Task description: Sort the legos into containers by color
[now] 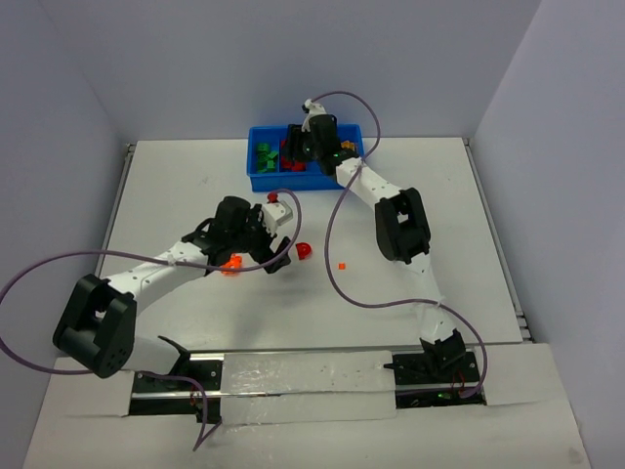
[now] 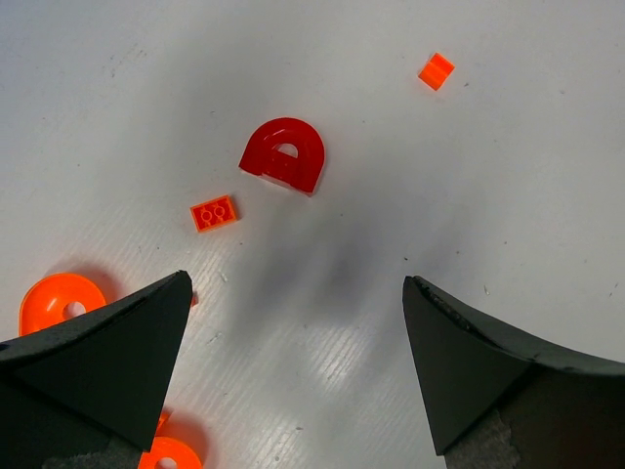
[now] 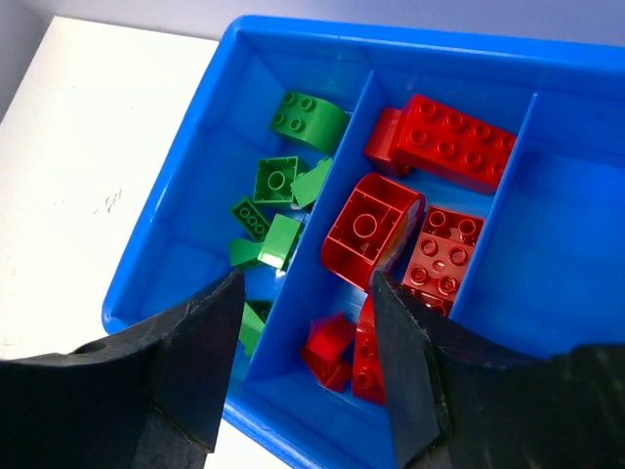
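Left claw [image 2: 298, 281]: fingers spread wide, empty, above the desk [image 2: 527, 176]. The red arch lego [image 2: 283, 154] lies ahead of the gap, with the orange 2-stud brick [image 2: 214, 212] just beside it, both clear of the claw. Right claw [image 3: 306, 281]: jaws parted, holding nothing, over the blue tray [image 3: 391, 29]. The green legos [image 3: 276, 181] fill 1 compartment and the red legos [image 3: 369, 227] the next, below the claw.

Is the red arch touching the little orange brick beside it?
Apart. The left wrist view shows bare white table between the red arch and the orange brick.
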You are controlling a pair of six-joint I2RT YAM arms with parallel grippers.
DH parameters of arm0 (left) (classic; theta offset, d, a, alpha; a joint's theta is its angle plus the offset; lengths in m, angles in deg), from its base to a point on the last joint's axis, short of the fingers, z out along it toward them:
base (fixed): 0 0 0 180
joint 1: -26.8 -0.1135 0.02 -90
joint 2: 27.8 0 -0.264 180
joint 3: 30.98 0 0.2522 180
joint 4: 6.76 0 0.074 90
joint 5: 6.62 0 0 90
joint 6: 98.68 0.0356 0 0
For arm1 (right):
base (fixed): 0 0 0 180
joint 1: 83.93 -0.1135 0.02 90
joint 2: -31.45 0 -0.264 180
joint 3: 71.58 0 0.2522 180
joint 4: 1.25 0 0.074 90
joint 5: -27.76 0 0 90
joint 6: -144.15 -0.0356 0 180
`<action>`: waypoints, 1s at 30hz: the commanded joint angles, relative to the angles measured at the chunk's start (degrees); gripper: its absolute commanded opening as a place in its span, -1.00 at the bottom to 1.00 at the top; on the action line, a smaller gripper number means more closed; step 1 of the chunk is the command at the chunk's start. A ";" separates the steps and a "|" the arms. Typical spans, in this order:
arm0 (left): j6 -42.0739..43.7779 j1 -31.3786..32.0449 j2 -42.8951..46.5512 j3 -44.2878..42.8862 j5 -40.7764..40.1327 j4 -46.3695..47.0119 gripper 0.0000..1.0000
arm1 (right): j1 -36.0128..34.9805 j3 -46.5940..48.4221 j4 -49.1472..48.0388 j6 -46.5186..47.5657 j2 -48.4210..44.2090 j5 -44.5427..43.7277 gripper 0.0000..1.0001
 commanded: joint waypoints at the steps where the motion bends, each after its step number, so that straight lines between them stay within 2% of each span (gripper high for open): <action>1: 2.66 0.34 -1.02 -0.20 0.27 1.65 0.99 | 0.20 2.95 -3.64 0.03 -0.34 -1.07 0.34; 6: 4.92 0.38 -3.91 -1.97 0.55 2.28 0.98 | 0.93 1.12 -3.33 0.45 -4.80 -1.29 0.45; 11: 6.54 1.02 -8.95 -5.19 0.97 3.37 0.98 | 5.29 -0.74 -0.91 -2.60 -11.75 0.60 0.61; 13: 7.22 1.39 -12.02 -7.56 1.76 3.09 0.98 | 7.66 -3.40 0.06 -3.57 -16.30 1.88 0.80; 16: 9.10 1.69 -15.52 -11.15 4.26 1.18 0.99 | 10.83 -8.10 1.79 -4.03 -21.60 3.87 0.90; 22: 14.24 2.85 -21.63 -16.98 8.24 -4.17 0.98 | 15.65 -18.39 3.88 -3.56 -32.97 6.25 0.94; 30: 17.43 3.01 -29.61 -25.31 9.09 -11.65 0.99 | 18.49 -28.68 4.04 -2.87 -40.65 7.72 0.95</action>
